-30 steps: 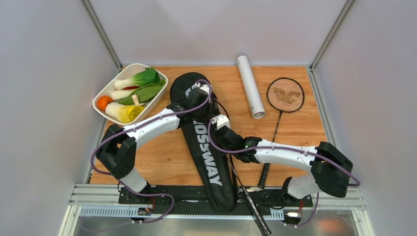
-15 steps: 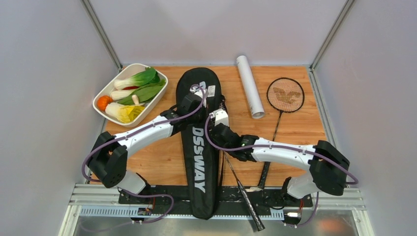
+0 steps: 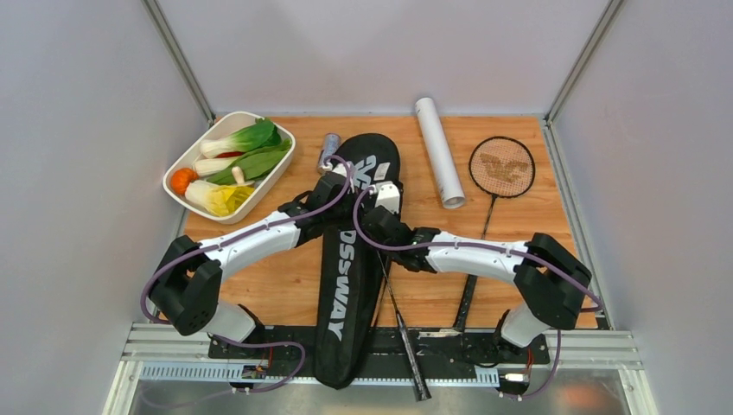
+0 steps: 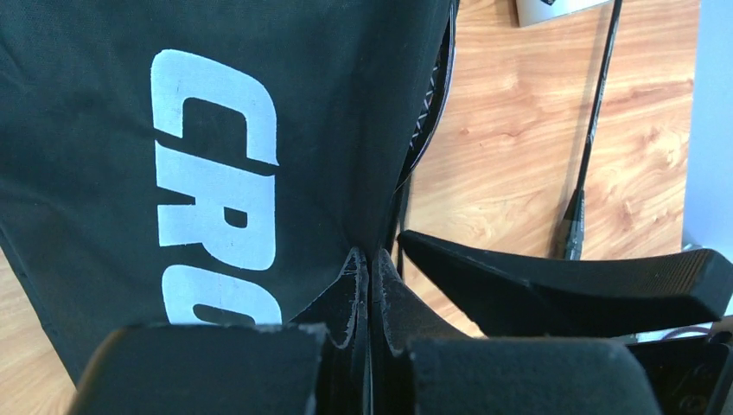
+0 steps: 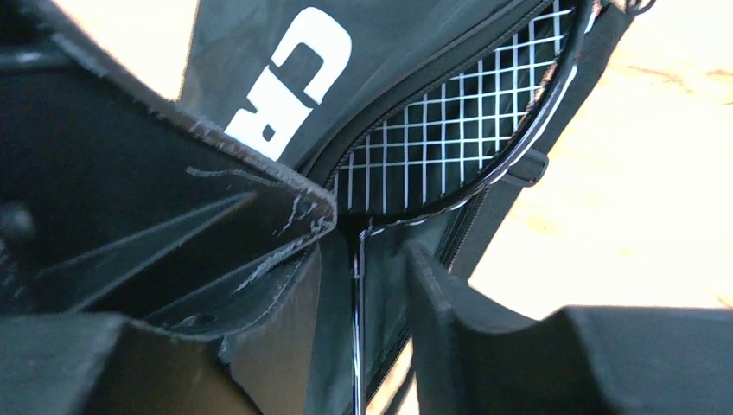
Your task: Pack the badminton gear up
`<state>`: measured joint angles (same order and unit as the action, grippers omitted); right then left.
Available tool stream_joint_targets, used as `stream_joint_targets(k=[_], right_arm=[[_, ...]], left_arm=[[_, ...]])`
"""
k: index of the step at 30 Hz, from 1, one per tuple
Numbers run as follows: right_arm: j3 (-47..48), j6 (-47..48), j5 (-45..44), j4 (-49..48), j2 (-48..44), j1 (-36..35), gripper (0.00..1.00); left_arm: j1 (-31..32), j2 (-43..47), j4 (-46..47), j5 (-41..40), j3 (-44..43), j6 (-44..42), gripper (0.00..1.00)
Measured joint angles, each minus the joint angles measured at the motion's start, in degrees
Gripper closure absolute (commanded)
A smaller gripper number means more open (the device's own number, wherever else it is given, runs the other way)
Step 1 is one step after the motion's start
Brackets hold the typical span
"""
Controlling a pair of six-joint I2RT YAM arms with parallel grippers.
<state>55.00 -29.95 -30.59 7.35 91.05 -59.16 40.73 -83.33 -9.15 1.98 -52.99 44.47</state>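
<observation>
Wooden table [image 3: 527, 225], seen from above. A black bag [image 3: 341, 285] lettered in white lies lengthwise down the middle, its wide end toward the far edge and its narrow end overhanging the near rail. One racket [image 3: 399, 324] has its head inside the bag's open right side; its shaft and handle run out toward the near edge. The other racket [image 3: 501, 167] lies flat at the far right, well apart from the bag. A white tray [image 3: 266, 183] of vegetables stands at the far left. A white tube [image 3: 439, 151] lies between the bag and the other racket. A can [image 3: 328, 149] lies just beside the bag's far left edge. The left gripper [image 4: 367, 264] has its fingers pressed together, pinching a fold of the bag. The right gripper [image 5: 367, 251] is spread, one finger on either side of the bagged racket's shaft at the bag's opening.
</observation>
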Motion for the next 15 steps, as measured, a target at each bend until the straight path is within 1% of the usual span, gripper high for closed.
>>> stream_joint_targets(k=[3,7,8,11,15], right_arm=[[-2.56,0.20,3.91,0.57,-3.89,0.90,0.43],[-7.72,0.87,11.26,2.21,-14.34,0.42,0.32],[-8.96,0.96,13.09,2.47,-16.74,0.35,0.31],[-13.38,1.05,18.23,3.91,-24.06,0.33,0.29],[-19.74,0.72,23.80,5.90,-30.69,0.46,0.33]], left_arm=[[0.22,-0.04,-0.13,0.17,0.00,0.20,1.00],[0.44,-0.79,0.07,0.07,0.00,0.22,1.00],[0.44,-1.09,0.17,0.09,0.00,0.22,1.00],[0.44,-1.99,0.28,0.11,-0.17,0.22,1.00],[0.44,-2.40,0.31,0.09,-0.31,0.22,1.00]])
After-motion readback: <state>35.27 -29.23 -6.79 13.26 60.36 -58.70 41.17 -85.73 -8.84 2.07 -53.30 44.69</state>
